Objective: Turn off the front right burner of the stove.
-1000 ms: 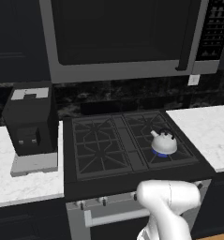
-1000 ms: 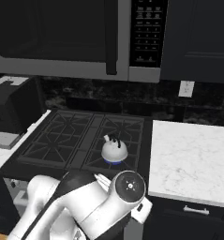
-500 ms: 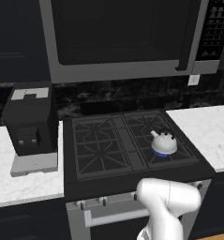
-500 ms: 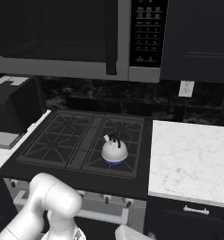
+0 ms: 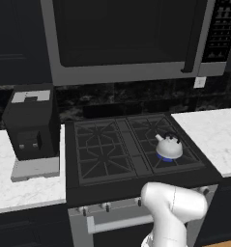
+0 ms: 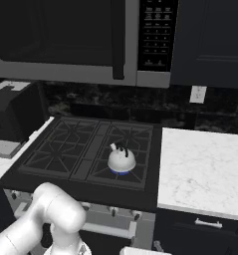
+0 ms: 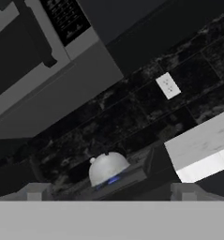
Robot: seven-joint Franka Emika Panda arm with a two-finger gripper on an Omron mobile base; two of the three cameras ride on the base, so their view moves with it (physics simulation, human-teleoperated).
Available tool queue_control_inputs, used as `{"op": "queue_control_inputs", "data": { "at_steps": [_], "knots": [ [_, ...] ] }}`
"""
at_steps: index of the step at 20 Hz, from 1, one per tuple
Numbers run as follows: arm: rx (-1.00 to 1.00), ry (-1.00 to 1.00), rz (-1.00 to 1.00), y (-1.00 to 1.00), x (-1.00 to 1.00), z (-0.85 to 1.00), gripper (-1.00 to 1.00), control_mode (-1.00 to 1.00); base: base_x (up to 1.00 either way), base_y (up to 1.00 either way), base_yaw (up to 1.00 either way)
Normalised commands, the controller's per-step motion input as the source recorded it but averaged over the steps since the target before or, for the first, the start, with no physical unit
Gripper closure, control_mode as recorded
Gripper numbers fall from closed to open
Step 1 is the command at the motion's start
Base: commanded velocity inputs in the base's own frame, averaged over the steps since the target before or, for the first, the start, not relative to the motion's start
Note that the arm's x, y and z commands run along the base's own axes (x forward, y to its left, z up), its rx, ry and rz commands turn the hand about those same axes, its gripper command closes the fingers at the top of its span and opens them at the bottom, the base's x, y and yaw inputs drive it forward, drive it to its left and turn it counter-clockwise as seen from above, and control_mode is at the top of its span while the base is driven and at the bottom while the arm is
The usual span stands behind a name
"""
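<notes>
Blue flame ring under the white round kettle [image 5: 169, 147] marks the black cast-iron front right burner [image 5: 177, 160] lit; reaching its small silver knob comes next, hand open.

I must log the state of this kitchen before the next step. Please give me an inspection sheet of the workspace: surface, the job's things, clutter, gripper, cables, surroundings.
Surface: white marble counter on both sides of the stove.
Job's things: front right burner lit, blue flame under the kettle; other grates without flame; silver knobs along the stove front.
Clutter: black coffee machine on the left counter.
Gripper: low in front of the stove; open.
Cables: nothing seen.
Surroundings: microwave above the stove, dark backsplash, wall outlet, dark cabinets.
</notes>
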Motion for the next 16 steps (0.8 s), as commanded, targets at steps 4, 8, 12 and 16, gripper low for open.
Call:
{"op": "queue_control_inputs", "data": {
  "at_steps": [4,8,12,16],
  "knots": [
    [-0.07,-0.15,0.00,0.05,0.62,-0.41,-1.00,-1.00,0.00,0.00,0.00],
    [-0.09,-0.09,0.00,0.04,0.44,-0.44,-1.00,-1.00,0.00,0.00,0.00],
    [-0.02,-0.07,0.00,0.00,0.04,-0.44,-1.00,-1.00,0.00,0.00,0.00],
    [0.00,-0.03,-0.01,0.11,0.22,-0.19,-1.00,-1.00,0.00,0.00,0.00]
  ]
}}
